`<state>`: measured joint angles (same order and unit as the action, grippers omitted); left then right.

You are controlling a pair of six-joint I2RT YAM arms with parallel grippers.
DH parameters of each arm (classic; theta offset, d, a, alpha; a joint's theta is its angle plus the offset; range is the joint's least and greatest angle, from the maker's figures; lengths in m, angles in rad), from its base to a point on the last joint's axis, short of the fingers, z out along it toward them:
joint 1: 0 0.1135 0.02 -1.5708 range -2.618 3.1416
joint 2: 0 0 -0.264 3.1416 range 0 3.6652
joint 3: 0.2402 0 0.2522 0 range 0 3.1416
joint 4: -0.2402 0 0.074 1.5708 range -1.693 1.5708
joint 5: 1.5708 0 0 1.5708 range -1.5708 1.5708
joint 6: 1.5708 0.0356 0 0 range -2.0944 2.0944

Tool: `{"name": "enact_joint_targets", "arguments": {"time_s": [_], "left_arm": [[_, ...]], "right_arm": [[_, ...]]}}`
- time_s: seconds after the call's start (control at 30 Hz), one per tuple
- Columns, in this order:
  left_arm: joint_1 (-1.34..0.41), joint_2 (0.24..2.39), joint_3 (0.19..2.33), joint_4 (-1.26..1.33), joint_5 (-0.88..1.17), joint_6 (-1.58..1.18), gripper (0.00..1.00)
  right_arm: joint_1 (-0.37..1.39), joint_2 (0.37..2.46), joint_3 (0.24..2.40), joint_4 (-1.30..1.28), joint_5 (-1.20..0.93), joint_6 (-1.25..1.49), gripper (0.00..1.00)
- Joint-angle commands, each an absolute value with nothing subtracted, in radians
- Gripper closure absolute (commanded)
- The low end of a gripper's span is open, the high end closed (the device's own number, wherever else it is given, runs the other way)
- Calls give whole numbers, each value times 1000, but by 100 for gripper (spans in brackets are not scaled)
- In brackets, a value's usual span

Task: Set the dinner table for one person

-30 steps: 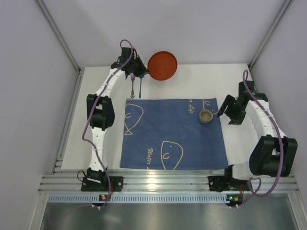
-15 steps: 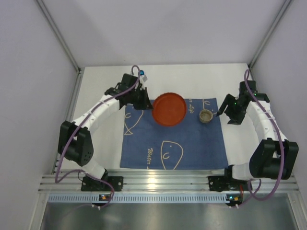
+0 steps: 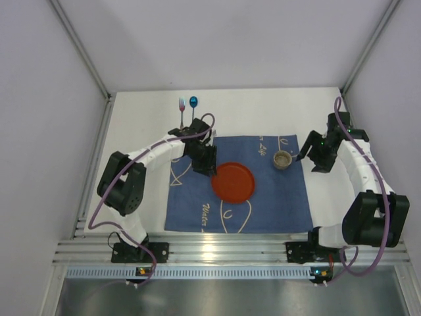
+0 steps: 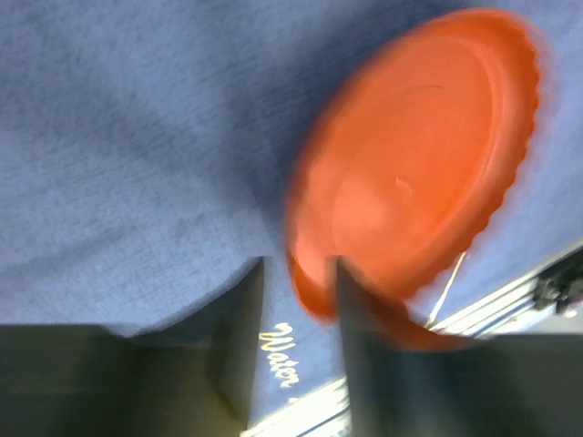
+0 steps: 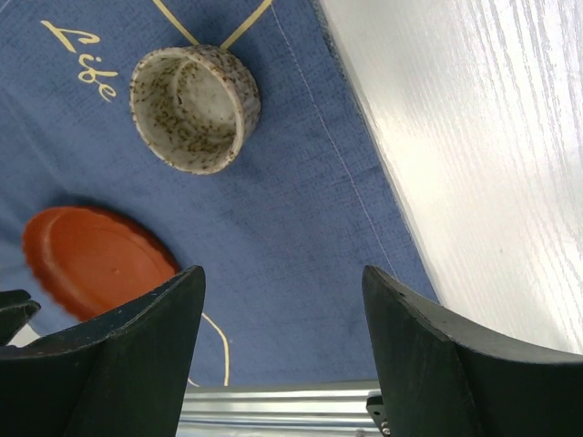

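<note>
The orange plate (image 3: 233, 182) lies flat on the middle of the blue fish-print cloth (image 3: 263, 204), which covers the white dinner table (image 3: 283, 112). My left gripper (image 3: 210, 168) is at the plate's left rim. In the left wrist view, which is blurred, the jaws of my left gripper (image 4: 296, 269) stand apart around the rim of the plate (image 4: 419, 164), with cloth showing between the rim and the left finger. A speckled cup (image 3: 282, 158) sits upright on the cloth's right part. My right gripper (image 3: 304, 155) hangs open just right of it with nothing between its fingers (image 5: 137, 355).
A pink-ended utensil (image 3: 182, 103) and a blue-ended one (image 3: 193, 101) lie side by side on the white tabletop behind the cloth, their lower ends hidden by my left arm. Grey walls close in the table on three sides. An aluminium rail (image 3: 223, 250) runs along the near edge.
My left arm brought the plate from the table's far edge down onto the middle of the cloth, and its jaws have opened. The two utensils are now uncovered. The right arm barely moved.
</note>
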<state>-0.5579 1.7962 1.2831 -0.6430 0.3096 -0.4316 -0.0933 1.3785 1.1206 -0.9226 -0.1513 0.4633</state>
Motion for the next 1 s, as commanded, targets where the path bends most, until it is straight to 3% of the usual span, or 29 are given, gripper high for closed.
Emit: {"name": "enact_joint_targets", "arguments": {"time_s": [0.0,0.07,0.17,0.37,0.5,0.67,0.97], "left_arm": [[-569,1769,1321,-709,252,-422,53],[-572,1753,1324,-715,229,-429,22],[-565,1730,1382,-738,192,-439,17],[-443,1804,1584,-713,87,-482,18],[-382,1980,1802,-703,-44,-440,18],[-318,2286,2145,-724,-41,-336,18],[-290,2548,2439,-646,-110,-299,19]], "right_arm": [[-86,1333,1098,-923,-144,454,30],[-86,1331,1089,-920,-138,453,30],[-86,1327,1083,-919,-135,453,29],[-86,1302,1048,-911,-144,454,29],[-84,1278,1019,-911,-164,448,29],[-86,1266,1025,-936,-166,434,29],[-42,1281,1046,-1038,-149,425,30]]}}
